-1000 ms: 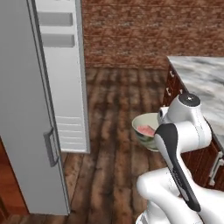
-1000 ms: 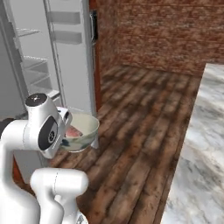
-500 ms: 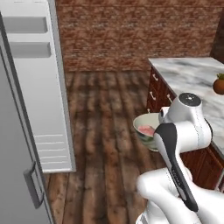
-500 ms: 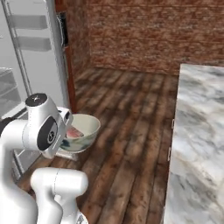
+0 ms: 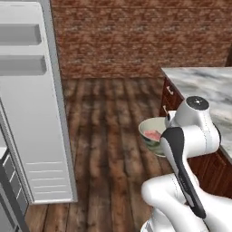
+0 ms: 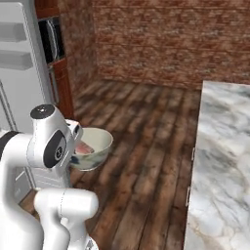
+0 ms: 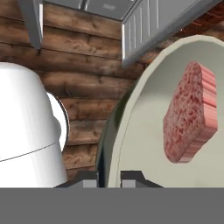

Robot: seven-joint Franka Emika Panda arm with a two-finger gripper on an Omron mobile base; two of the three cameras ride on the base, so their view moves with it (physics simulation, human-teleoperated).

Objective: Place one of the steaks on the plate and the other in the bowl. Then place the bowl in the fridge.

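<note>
My gripper [image 7: 109, 177] is shut on the rim of the cream-beige bowl [image 5: 147, 143], with one finger on each side of its wall. The bowl [image 6: 92, 161] hangs in front of the arm, above the wooden floor. A pinkish-red steak [image 7: 190, 111] lies inside the bowl [image 7: 144, 144] and also appears as a pink patch, the steak [image 5: 153, 135] and steak [image 6: 84, 148]. The light-grey fridge [image 5: 36, 113] stands to the left with its door open, and the fridge [image 6: 19, 88] is beyond the arm. The plate is out of view.
A marble counter [image 5: 204, 86] on dark wood cabinets runs along the right, seen as the counter [image 6: 219, 161]. A brick wall [image 5: 136, 36] closes the back. A wooden cabinet with a dark appliance [image 6: 51, 41] stands beside the fridge. Plank floor [image 5: 108, 136] lies between fridge and counter.
The whole picture has shifted, so the base has moved: fridge and counter sit differently in both base views. The bowl with the steak stays gripped in the same place before the arm.
</note>
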